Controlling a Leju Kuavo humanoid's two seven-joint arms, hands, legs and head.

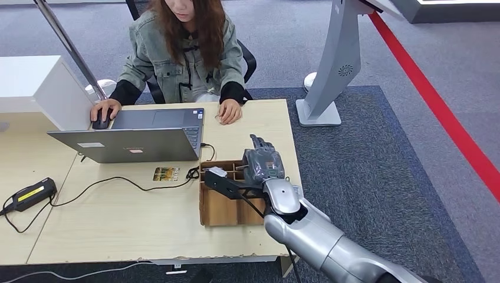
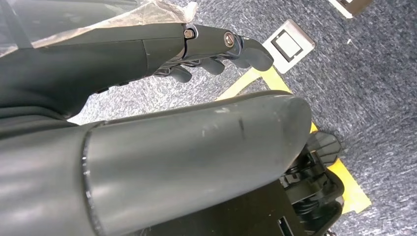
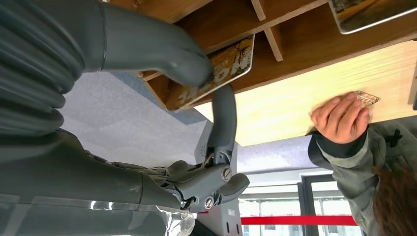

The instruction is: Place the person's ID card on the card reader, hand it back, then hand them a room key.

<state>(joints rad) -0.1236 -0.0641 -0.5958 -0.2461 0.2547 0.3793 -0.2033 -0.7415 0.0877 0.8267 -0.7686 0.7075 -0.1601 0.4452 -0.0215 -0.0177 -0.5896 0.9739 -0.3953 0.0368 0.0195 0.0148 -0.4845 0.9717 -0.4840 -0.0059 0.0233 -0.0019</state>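
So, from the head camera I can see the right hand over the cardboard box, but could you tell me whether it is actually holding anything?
Observer: Yes. The right wrist view shows the right hand pinching a gold-printed card between its thumb and a finger, just above the box.
Operator: Thank you. Is there anything under the person's hand?
Observer: The person's hand lies on the table, and the corner of a second card pokes out past the fingertips.
Operator: And the other arm, please?
Observer: The left hand hangs over the grey carpet and holds nothing.
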